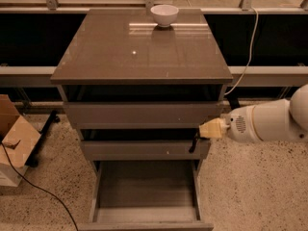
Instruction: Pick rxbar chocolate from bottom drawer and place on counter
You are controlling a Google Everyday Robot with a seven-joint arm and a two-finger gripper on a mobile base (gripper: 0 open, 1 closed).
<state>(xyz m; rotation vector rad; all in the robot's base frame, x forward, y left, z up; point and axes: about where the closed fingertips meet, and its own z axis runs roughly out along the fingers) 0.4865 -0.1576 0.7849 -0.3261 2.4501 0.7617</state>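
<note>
Camera view, stock as I read it from the remote desk:

1. Counter (pixel 139 52): glossy grey-brown slab on top of the three-drawer cabinet.
2. Bowl (pixel 164 15): white, upright, on the counter right of the middle of its far edge.
3. Drawer (pixel 144 186): the lowest one, standing open below the counter's front edge. I see bare grey floor inside.
4. Gripper (pixel 203 132): yellowish tip on a white arm that reaches in from the right. It hangs below the counter's front right corner, level with the middle drawer front and above the open drawer's right wall.
5. Bar (pixel 194 143): thin dark strip dangling from the gripper tip against the right end of the middle drawer front. I read the claw as clamped on it; no print is legible.
6. Box (pixel 14 143): cardboard, on the speckled floor left of the counter's front left corner.
7. Cable (pixel 41 190): black, trailing across the floor beside the box.
</note>
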